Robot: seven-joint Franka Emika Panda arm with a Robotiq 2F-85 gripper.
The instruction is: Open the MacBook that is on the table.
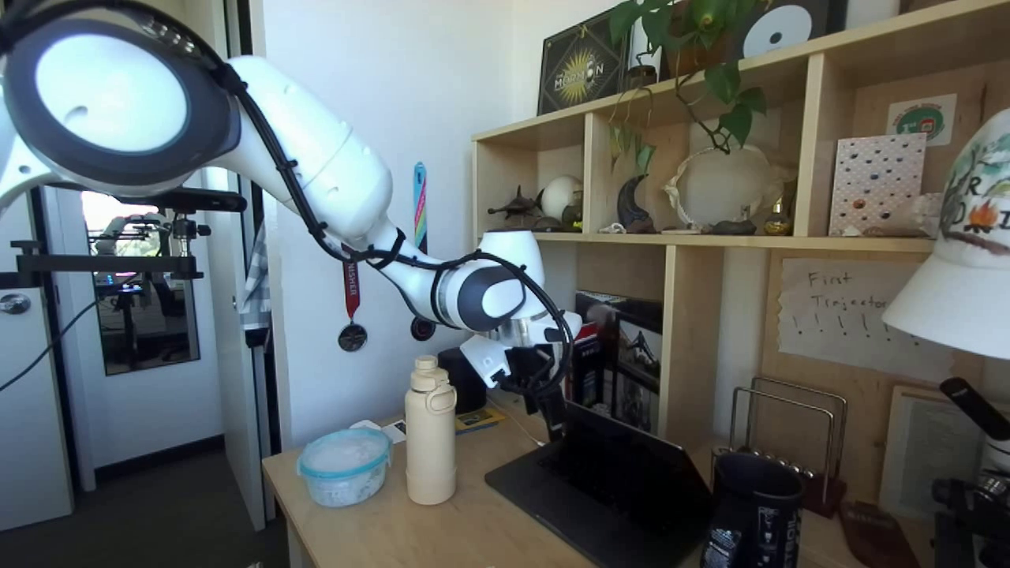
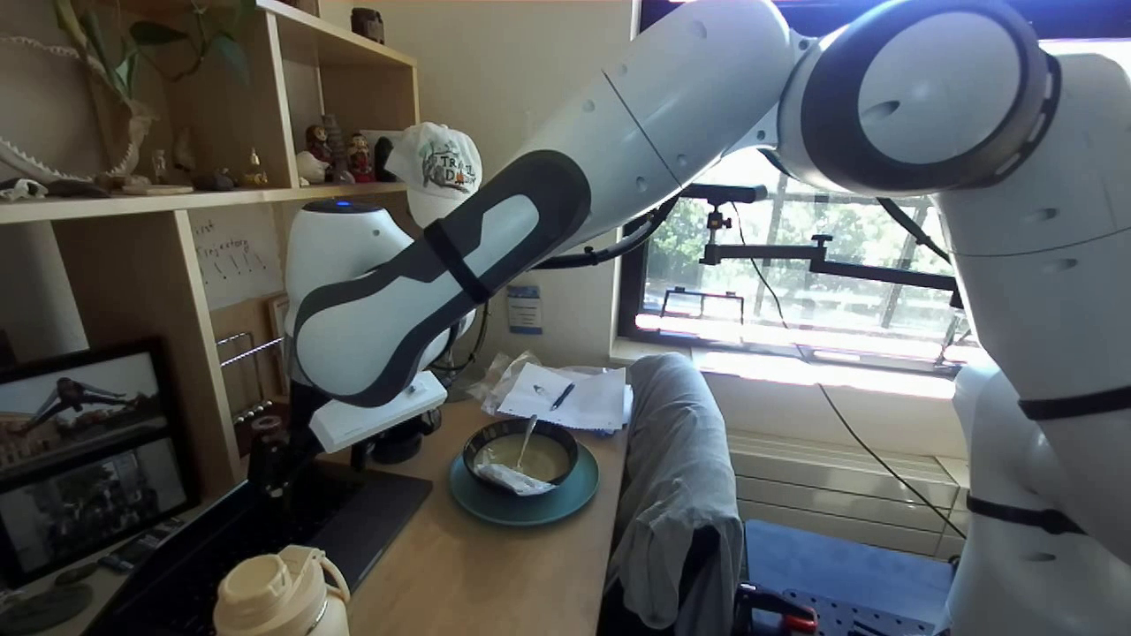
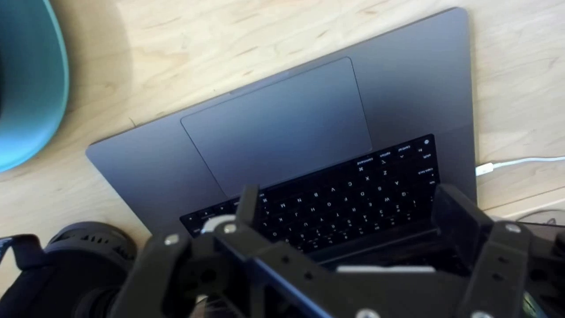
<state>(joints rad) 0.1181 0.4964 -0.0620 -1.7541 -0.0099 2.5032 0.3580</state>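
The MacBook (image 1: 544, 473) stands on the light wooden table (image 1: 505, 536) with its lid raised, in both exterior views (image 2: 380, 517). In the wrist view its grey base (image 3: 273, 137), trackpad and lit-looking keyboard letters show; most of the lid is hidden by the gripper. In an exterior view its dark screen (image 1: 639, 473) leans back toward the shelf. My gripper (image 3: 348, 194) is open, with its fingers apart and nothing seen between them. In both exterior views the gripper (image 1: 555, 422) (image 2: 278, 468) is at the lid's upper edge; whether it touches cannot be told.
A cream bottle (image 1: 430, 450) and a lidded bowl (image 1: 345, 473) stand beside the laptop. A black mug-like container (image 1: 753, 505) stands at its other end. A teal plate (image 2: 565, 503) bears a bowl. The shelf (image 1: 678, 347) and picture frames (image 2: 88, 459) are behind. A white cable (image 3: 525, 162) meets the laptop's side.
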